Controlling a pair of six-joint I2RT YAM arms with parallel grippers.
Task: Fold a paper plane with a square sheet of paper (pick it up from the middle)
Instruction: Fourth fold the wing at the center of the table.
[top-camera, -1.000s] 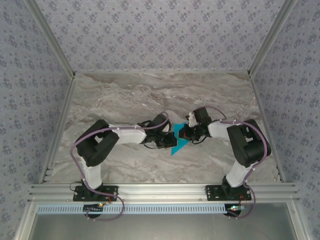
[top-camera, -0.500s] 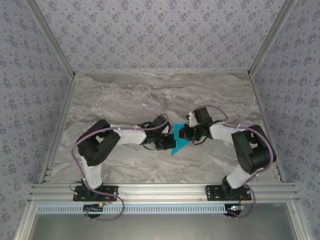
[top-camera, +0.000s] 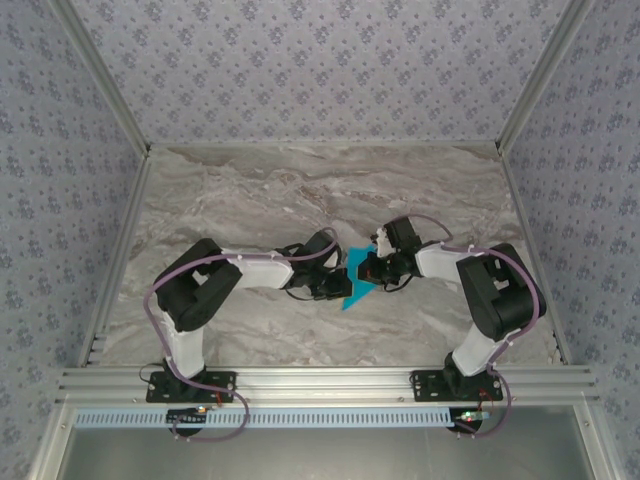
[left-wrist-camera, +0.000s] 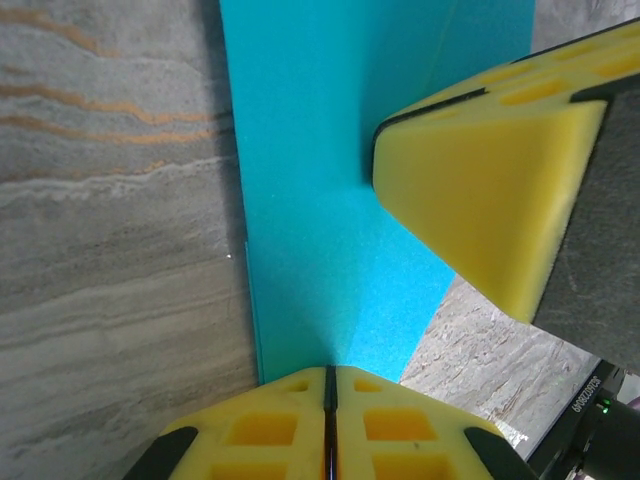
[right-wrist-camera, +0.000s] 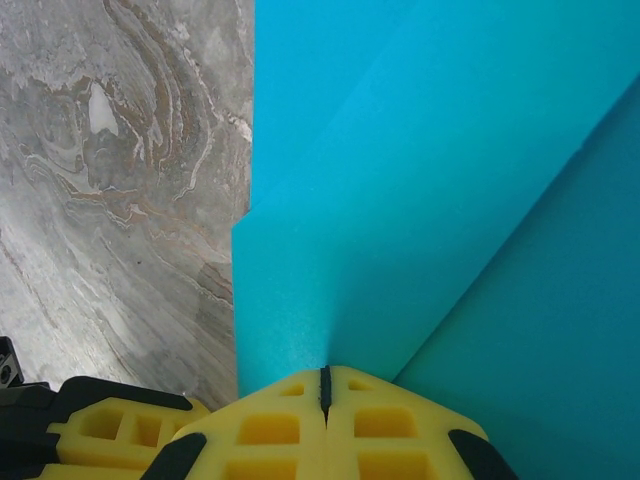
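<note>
The square sheet of paper (top-camera: 356, 282) is no longer a flat square. From above it reads as a small angular cyan shape just off the middle of the marble table (top-camera: 250, 190), at about 4 o'clock from centre, with the arms meeting over it from 9 and 3 o'clock. The left gripper (left-wrist-camera: 328, 415) has its yellow pads pressed together with the paper's lower edge running into the seam, so it looks pinched there. The right gripper (right-wrist-camera: 323, 405) is likewise closed on the paper, where a crease climbs away toward 1 o'clock between a lighter panel and a darker one (two layers, or one panel tilted up — I cannot tell which).

My judgement is that the pick-up and at least one early fold are done. The paper is already narrow, with a slanted edge running to a point, so the nose folds look done; the wing folds and final shaping are left.
</note>
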